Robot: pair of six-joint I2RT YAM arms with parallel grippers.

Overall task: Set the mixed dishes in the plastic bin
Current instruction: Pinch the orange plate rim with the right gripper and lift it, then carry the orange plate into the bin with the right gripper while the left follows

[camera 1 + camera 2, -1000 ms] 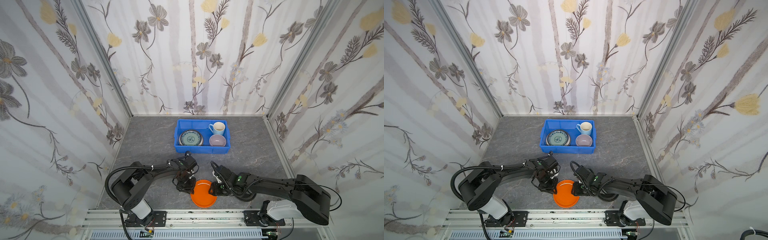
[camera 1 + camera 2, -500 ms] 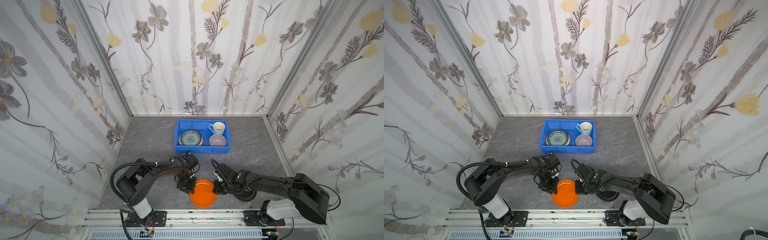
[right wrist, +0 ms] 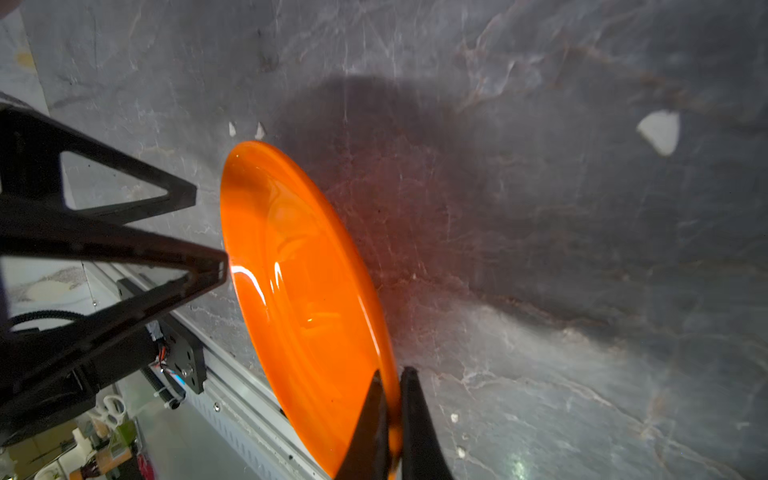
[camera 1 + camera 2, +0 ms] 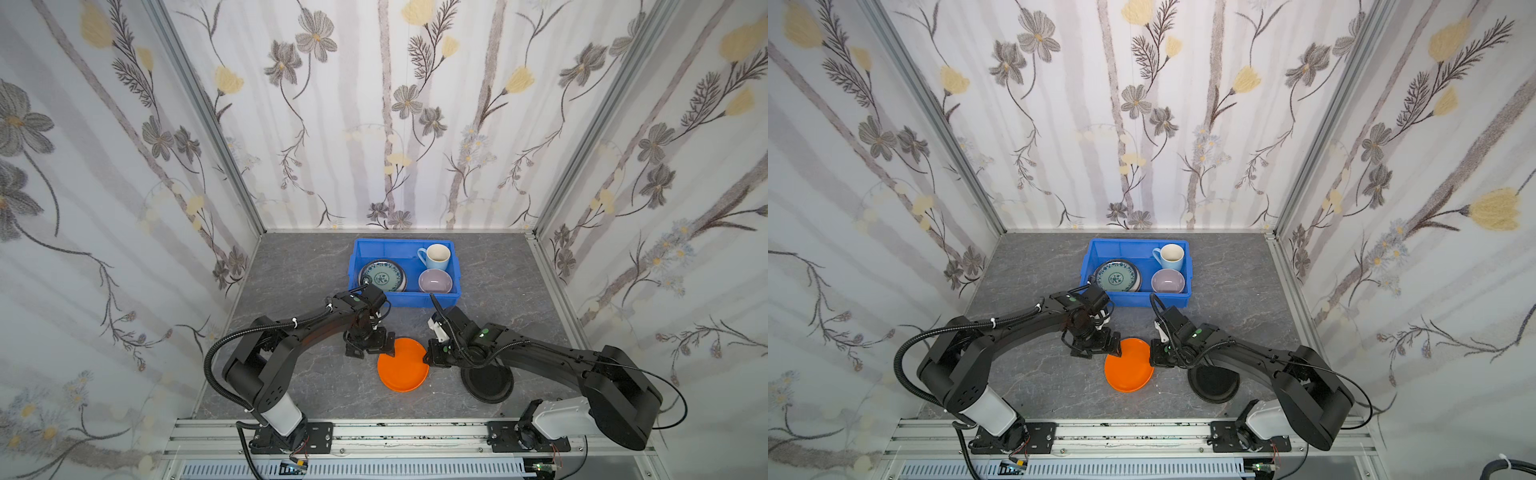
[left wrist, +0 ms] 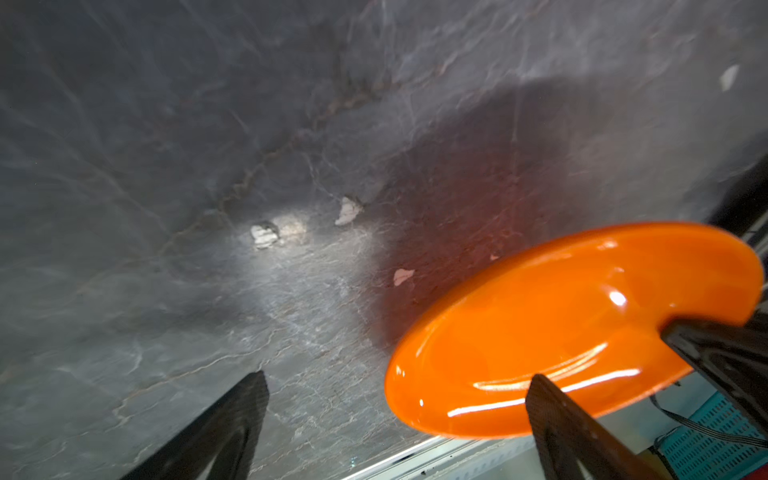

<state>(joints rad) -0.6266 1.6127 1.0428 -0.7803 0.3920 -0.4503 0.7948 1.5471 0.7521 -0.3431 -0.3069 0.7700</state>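
Note:
An orange plate (image 4: 402, 365) (image 4: 1128, 365) hangs tilted just above the grey table near the front. My right gripper (image 4: 428, 357) (image 3: 390, 374) is shut on the plate's right rim (image 3: 299, 282). My left gripper (image 4: 371, 351) (image 5: 398, 377) stands open at the opposite rim, with the plate's edge (image 5: 561, 332) partly between its spread fingers and not gripped. The blue plastic bin (image 4: 403, 299) (image 4: 1133, 300) stands behind both grippers. It holds a teal-patterned plate (image 4: 382, 275), a light blue mug (image 4: 436, 257) and a lilac bowl (image 4: 434, 280).
A glossy black plate (image 4: 488, 384) (image 4: 1213, 384) lies on the table to the right of the orange one, partly under my right arm. An aluminium rail (image 4: 395, 432) runs along the front edge. Flowered walls close in the left, right and back.
My left gripper has opened and let go of the orange plate's rim. My right gripper has shut on the opposite rim.

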